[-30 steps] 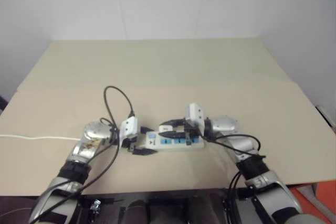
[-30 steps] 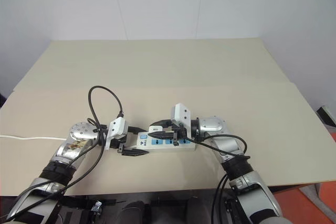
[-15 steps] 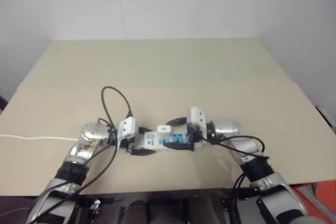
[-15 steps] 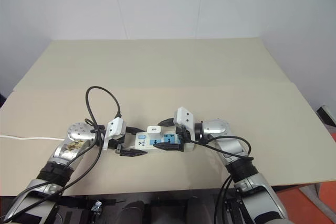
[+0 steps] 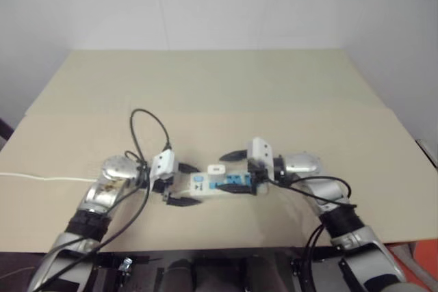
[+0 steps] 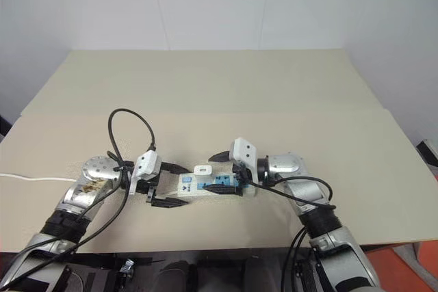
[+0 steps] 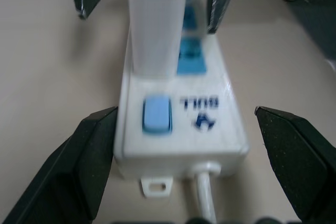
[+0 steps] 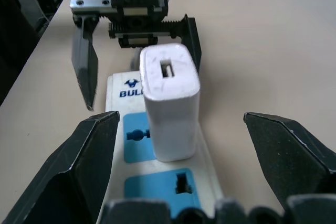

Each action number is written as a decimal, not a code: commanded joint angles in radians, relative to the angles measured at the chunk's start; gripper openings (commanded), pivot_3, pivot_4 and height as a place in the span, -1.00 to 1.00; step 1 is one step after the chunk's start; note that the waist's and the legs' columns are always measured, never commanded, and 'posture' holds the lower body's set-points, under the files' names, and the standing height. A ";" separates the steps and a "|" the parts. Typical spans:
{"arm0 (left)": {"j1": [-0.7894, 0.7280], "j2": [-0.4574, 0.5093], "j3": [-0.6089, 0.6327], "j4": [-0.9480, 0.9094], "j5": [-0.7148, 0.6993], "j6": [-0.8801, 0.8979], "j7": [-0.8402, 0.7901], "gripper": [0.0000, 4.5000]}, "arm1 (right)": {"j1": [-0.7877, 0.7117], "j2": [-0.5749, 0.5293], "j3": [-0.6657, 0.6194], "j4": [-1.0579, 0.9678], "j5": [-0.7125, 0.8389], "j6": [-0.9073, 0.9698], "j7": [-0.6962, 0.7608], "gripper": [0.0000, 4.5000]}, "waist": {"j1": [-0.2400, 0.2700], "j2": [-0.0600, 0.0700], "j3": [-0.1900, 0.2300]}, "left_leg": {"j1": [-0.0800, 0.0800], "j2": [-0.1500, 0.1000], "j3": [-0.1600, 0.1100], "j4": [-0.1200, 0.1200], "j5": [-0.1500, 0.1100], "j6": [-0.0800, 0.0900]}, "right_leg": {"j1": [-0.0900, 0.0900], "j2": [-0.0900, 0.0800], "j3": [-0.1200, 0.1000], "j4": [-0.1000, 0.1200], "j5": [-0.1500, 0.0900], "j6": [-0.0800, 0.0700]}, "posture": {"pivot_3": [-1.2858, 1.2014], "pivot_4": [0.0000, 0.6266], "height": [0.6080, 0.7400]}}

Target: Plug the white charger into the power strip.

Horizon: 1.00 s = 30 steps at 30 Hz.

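Where blue sockets dot smooth power strip [image 8: 157, 182], boxy white charger [image 8: 170, 108].

We see a plain white charger [image 8: 169, 106] standing on a white power strip [image 7: 215, 145], whose sockets [image 8: 157, 187] are bright blue, whose button [image 7: 156, 115] is pale blue, and whose logo and lettering are dark blue. The counter [image 6: 205, 94] is an even beige under a white wall. Each tool has black fingers [image 8: 86, 74] below a white module, and the arms are silver with black cables.
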 commanded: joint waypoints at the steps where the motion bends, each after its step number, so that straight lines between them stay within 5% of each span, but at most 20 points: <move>1: 0.020 0.050 0.043 -0.123 -0.064 0.044 -0.035 0.99 | -0.004 -0.047 -0.101 -0.099 0.069 0.028 0.000 1.00 | 0.000 0.000 0.000 | 0.000 0.000 0.000 0.000 0.000 0.000 | 0.000 0.000 0.000 0.000 0.000 0.000 | 0.03 -0.52 1.00; 16: 0.105 0.273 0.273 -0.241 -0.189 0.139 -0.050 0.99 | 0.175 -0.390 -0.394 -0.307 0.230 0.154 0.059 1.00 | -0.001 -0.001 0.002 | 0.001 0.000 0.001 -0.001 0.000 0.000 | 0.001 0.000 0.000 -0.001 0.000 0.000 | 0.03 -0.52 1.00; 30: 0.159 0.277 0.278 -0.293 -0.204 0.153 -0.009 0.99 | 0.217 -0.414 -0.410 -0.322 0.236 0.170 0.044 1.00 | 0.001 -0.001 0.002 | 0.001 0.000 0.001 -0.001 0.000 0.000 | 0.001 0.000 0.000 -0.001 -0.001 0.000 | 0.03 -0.52 1.00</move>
